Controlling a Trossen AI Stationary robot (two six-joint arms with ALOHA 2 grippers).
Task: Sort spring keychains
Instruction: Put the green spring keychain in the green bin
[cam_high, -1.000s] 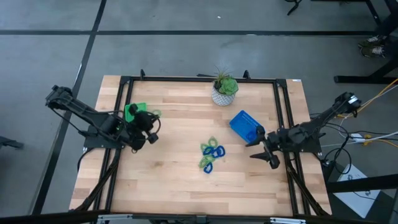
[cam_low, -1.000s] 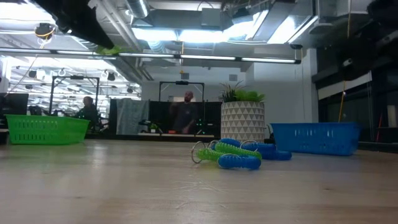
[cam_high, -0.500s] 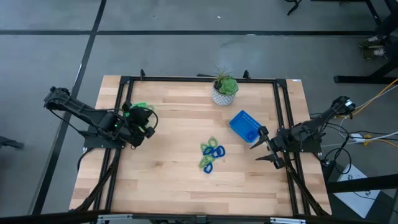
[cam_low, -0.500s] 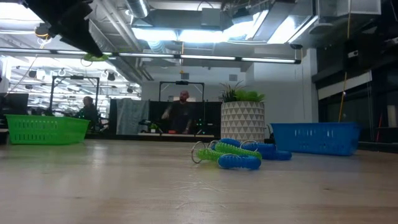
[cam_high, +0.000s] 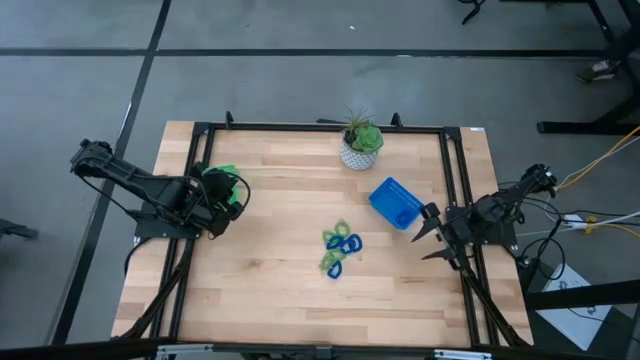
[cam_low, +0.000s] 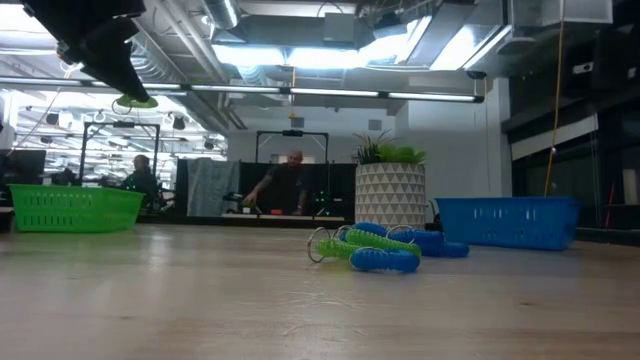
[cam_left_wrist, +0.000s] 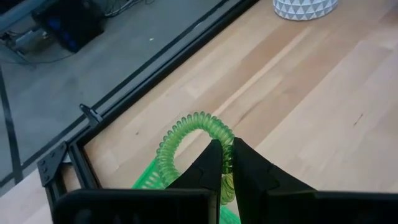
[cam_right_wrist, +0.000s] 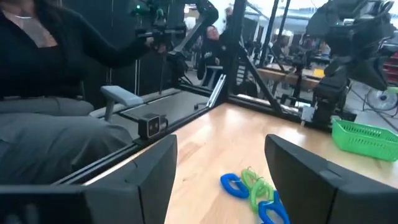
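left gripper (cam_left_wrist: 225, 163) pinches a green spring keychain (cam_left_wrist: 193, 134) above green tray (cam_high: 216, 178) | right gripper (cam_high: 432, 236) spread, idle beside blue tray (cam_high: 394, 201) | unsorted pile (cam_high: 340, 250) between grippers; sorting barely begun

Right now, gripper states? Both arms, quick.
Left gripper: shut on a green spring keychain, over the green tray.
Right gripper: open, empty, beside the blue tray.

Left pincer (cam_high: 238, 193) moved back over green tray (cam_high: 215, 176); right pincer (cam_high: 432, 233) retracted.
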